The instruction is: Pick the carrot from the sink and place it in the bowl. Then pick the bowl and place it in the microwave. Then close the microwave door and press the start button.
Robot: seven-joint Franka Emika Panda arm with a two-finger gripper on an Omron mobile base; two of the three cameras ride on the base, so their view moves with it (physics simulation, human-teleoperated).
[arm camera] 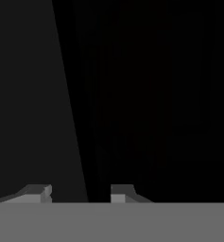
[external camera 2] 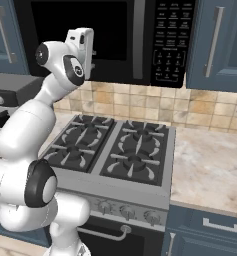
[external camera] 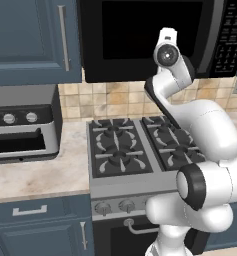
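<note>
- White arm [external camera: 210, 150] is rising closest to the cameras, bending up over the stove [external camera: 135, 150] toward the microwave [external camera 2: 110, 40].
- Its hand is reaching up against the microwave door [external camera: 150, 37], just left of the door's upright handle [external camera 2: 138, 40] (the wrist is covering the lower part of the dark window).
- Seen from the hand view, the gripper [arm camera: 80, 191] is facing a nearly black surface at close range, with one fingertip [arm camera: 38, 193] at lower left and its partner to the right.
- Both tips are standing apart with a gap between them, and nothing is showing in that gap.
- On the microwave's right side, the button panel [external camera 2: 170, 42] is sitting clear of the hand.
- Left of the stove, a toaster oven [external camera: 20, 125] is sitting on the counter [external camera: 35, 175].
- Blue cabinets [external camera: 30, 40] are flanking the microwave (one on each side).
</note>
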